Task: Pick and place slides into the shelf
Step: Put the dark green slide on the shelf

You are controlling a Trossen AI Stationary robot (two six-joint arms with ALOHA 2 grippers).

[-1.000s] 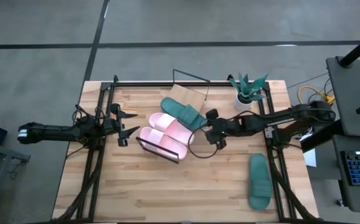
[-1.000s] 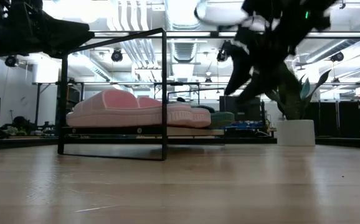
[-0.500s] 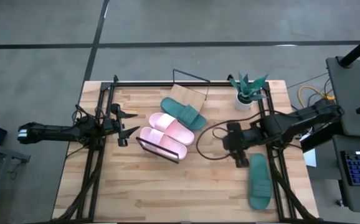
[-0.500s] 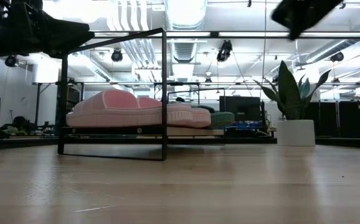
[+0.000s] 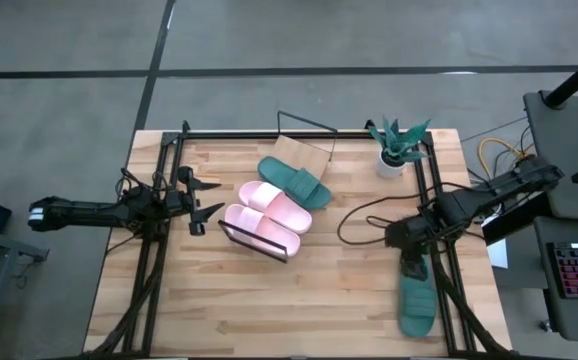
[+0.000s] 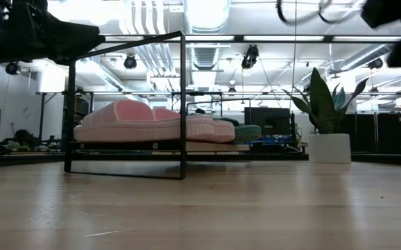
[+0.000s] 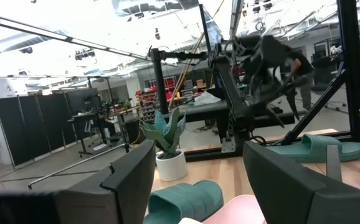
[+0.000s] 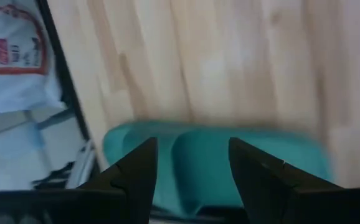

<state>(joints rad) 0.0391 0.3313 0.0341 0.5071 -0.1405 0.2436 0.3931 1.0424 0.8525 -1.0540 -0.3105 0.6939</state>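
Two pale pink slides and one teal slide lie sole-down on the shelf, a light-wood board in a black wire frame. The other teal slide lies flat on the table near its right edge. My right gripper is open and points down over that slide's far end, both fingers above it, without touching it. My left gripper is open and waits level, to the left of the shelf. In the low view the pink slides show inside the frame.
A potted plant stands at the table's far right corner. A black cable loops over the table between the shelf and my right arm. Bare wood lies along the table's near side.
My right gripper has swung away from the teal slide on the shelf, toward the table's right and near edges, and has tipped down over the lone teal slide. The slides have not moved.
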